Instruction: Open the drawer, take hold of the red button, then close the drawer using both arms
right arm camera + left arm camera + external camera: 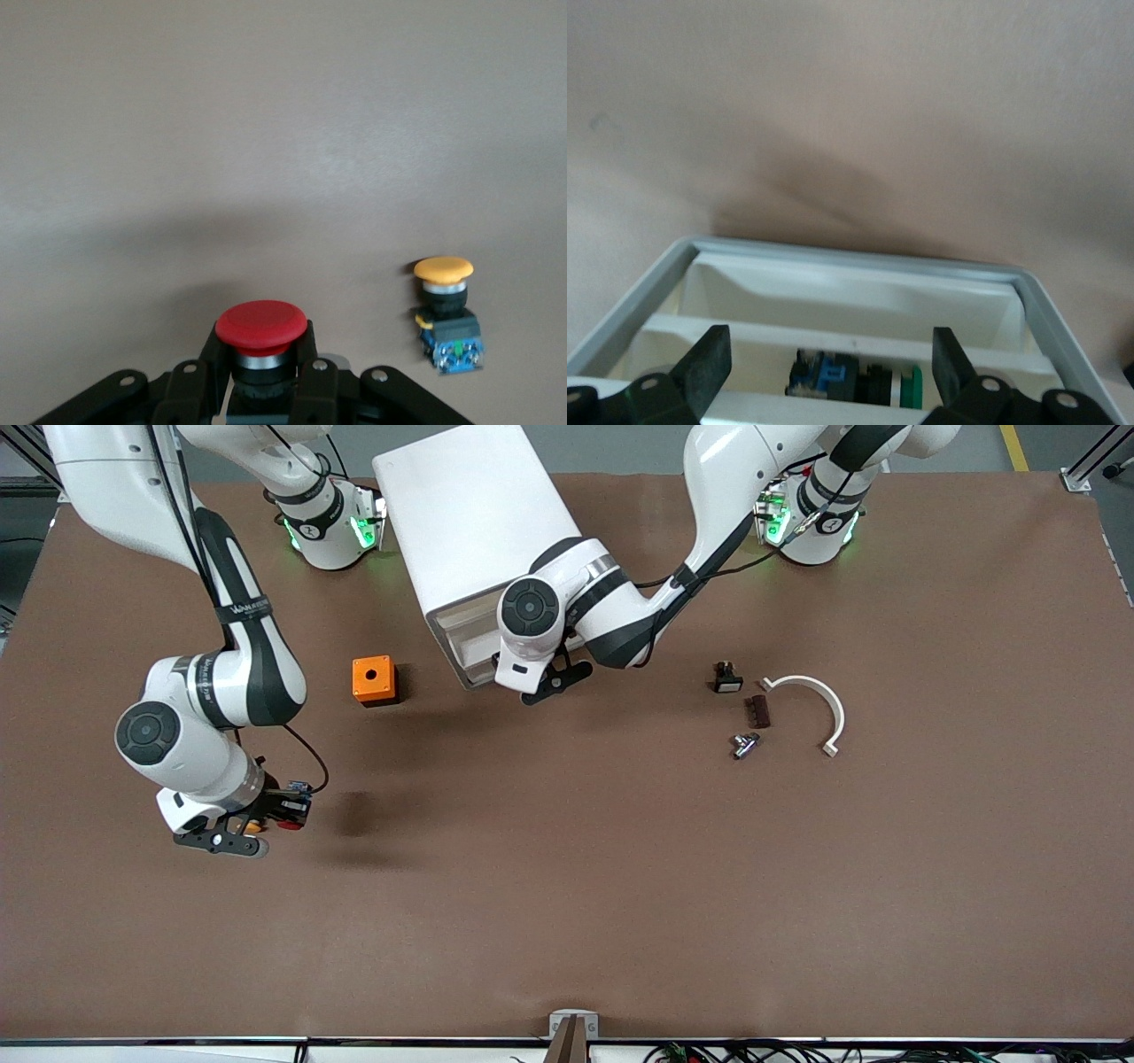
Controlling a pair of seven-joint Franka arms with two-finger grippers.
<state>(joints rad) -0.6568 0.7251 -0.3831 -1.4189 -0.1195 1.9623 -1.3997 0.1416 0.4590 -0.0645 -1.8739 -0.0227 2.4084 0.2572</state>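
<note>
My right gripper [276,808] is shut on the red-capped button [289,824] and holds it over the table toward the right arm's end. In the right wrist view the red cap [262,323] stands up between the fingers of that gripper [261,359]. The white cabinet [478,522] lies at the middle back with one drawer [456,633] pulled open. My left gripper [554,677] is open and empty at that drawer's front. In the left wrist view its gripper [830,372] spans the open drawer [850,258].
A yellow-orange-capped button [446,310] lies on the table beside the right gripper. A green-capped button [859,382] lies in the open drawer. An orange cube with a hole [373,679] stands beside the cabinet. A black part [727,678], brown piece [757,710], metal fitting [745,744] and white curved clip [819,704] lie toward the left arm's end.
</note>
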